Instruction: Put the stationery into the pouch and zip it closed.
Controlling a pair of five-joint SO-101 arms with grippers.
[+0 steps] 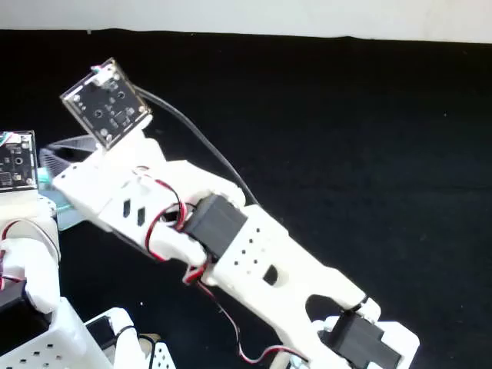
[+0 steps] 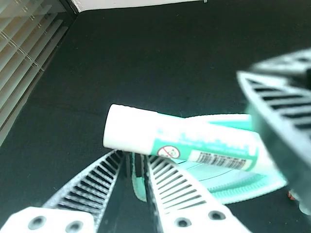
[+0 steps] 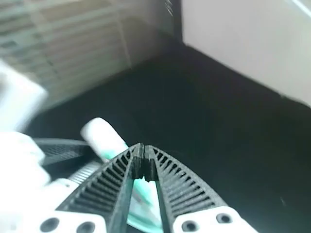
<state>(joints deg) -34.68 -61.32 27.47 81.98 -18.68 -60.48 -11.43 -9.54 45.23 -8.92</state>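
We see the left gripper (image 2: pixel 132 158) and right gripper (image 3: pixel 142 156) pinched shut, seemingly empty. Apparently unheld, the glue stick (image 2: pixel 180 141) may roll off the pouch (image 2: pixel 233 182).

The tube (image 2: pixel 180 141) carried a teal label with a black barcode (image 2: pixel 221 159) on a white patch toward its 4 o'clock end. A small red crossed-circle sign (image 2: pixel 167 152) sat at 9 o'clock of the barcode. White lettering along the label was too blurred to read.
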